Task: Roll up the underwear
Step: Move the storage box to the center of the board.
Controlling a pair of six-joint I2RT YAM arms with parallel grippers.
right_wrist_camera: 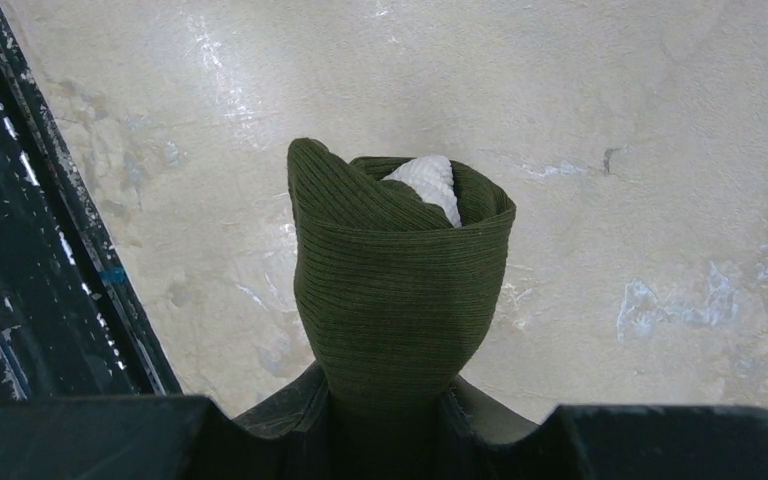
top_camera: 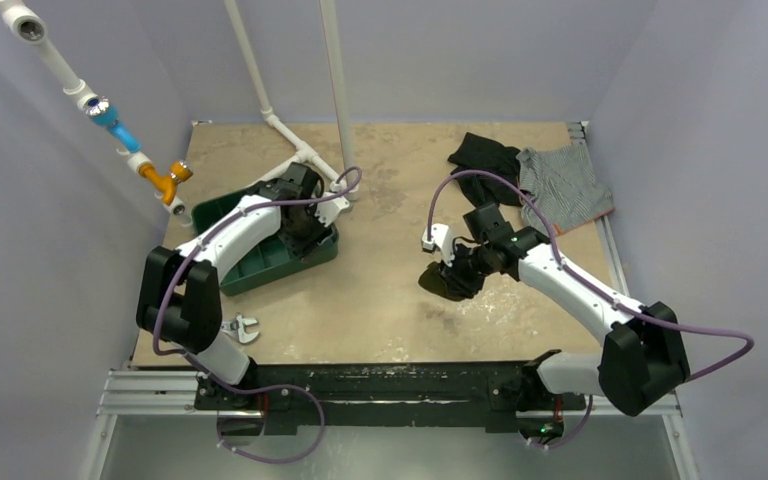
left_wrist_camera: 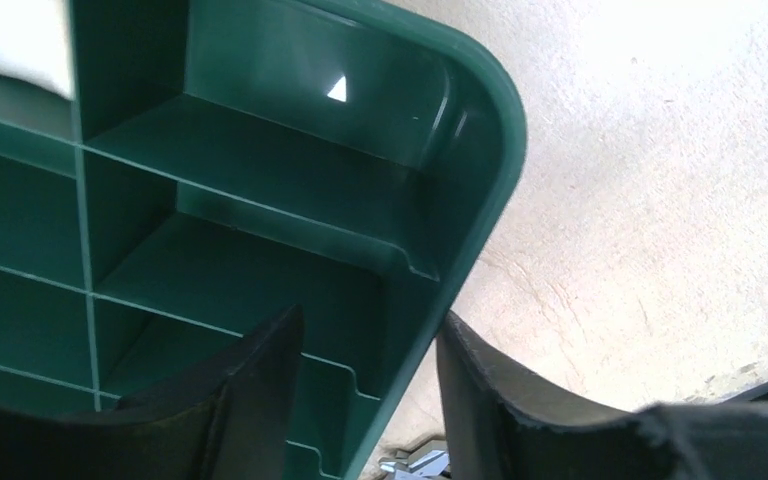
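The underwear (right_wrist_camera: 400,290) is a tight olive-green roll with a bit of cream waistband showing at its top end. My right gripper (right_wrist_camera: 392,405) is shut on the roll's lower part and holds it over the tan table. In the top view the roll (top_camera: 446,282) is a dark lump at the right gripper (top_camera: 460,272), centre right of the table. My left gripper (left_wrist_camera: 365,385) is open, its fingers astride the rim of the green tray (left_wrist_camera: 480,200). In the top view the left gripper (top_camera: 305,228) is over that tray (top_camera: 260,268).
A black garment (top_camera: 482,153) and a grey striped garment (top_camera: 565,185) lie at the back right. White pipes (top_camera: 295,150) stand at the back left. A small metal piece (top_camera: 243,328) lies near the left arm's base. A black rail (right_wrist_camera: 20,250) runs along the table's near edge.
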